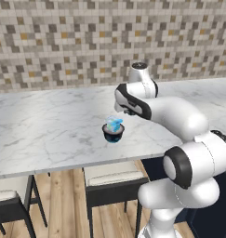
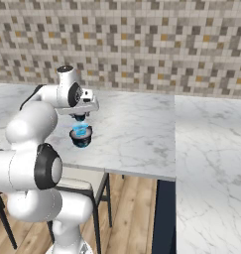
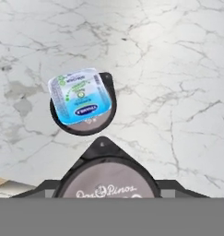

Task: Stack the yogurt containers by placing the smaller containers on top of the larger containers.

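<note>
Jaws gripping the tiny cup (image 3: 106, 182), it should centre over the blue container (image 3: 81, 96) sitting skewed atop the tub (image 3: 92, 126), then lower gently

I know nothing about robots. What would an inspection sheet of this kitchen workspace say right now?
Surface: white marble counter, bare apart from the stack.
Job's things: light-blue container sits off-centre on the wide dark tub; small dark cup is held up beside them.
Clutter: nothing seen.
Grippers: gripper closed on the small dark cup, above the counter near the stack.
Cables: nothing seen.
Surroundings: mosaic tile wall, chairs tucked under the counter, wood floor.
</note>
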